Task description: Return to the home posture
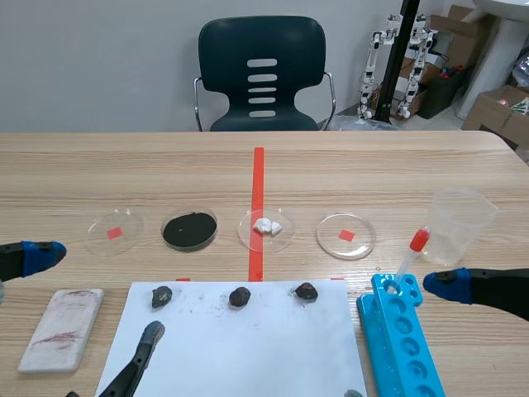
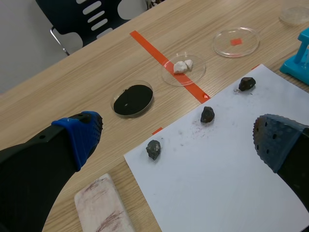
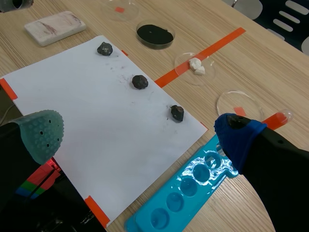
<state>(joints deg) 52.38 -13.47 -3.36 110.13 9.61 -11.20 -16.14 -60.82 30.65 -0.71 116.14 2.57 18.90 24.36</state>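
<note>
Both grippers are held wide open, well above the table's near sides.
The left gripper [image 2: 177, 140] and right gripper [image 3: 139, 135] are spread at either side of the white paper [image 1: 248, 347]. A red-capped tube [image 1: 411, 256] is stood in the blue rack [image 1: 401, 339]. Beyond, black powder is held in one dish [image 1: 189, 230], white lumps in another [image 1: 266, 227], with a clear beaker [image 1: 460, 225] alongside.

— Is the scene well lit?
— Yes. Bright, even indoor light falls across the bench [image 1: 372, 174], and it seems to come from above.
— Any shadows?
— Only faint, soft ones hugging the three stones [image 1: 240, 296] on the white paper [image 1: 248, 347], which is bright but not washed out.
— Glare?
— Small white reflections glint in the wells of the blue rack [image 3: 200, 171], and a tiny speck shines on the dish of black powder [image 2: 133, 100]. My left fingers [image 2: 43, 164] read as dark shapes, and their blue pads [image 2: 82, 133] are dully lit.
</note>
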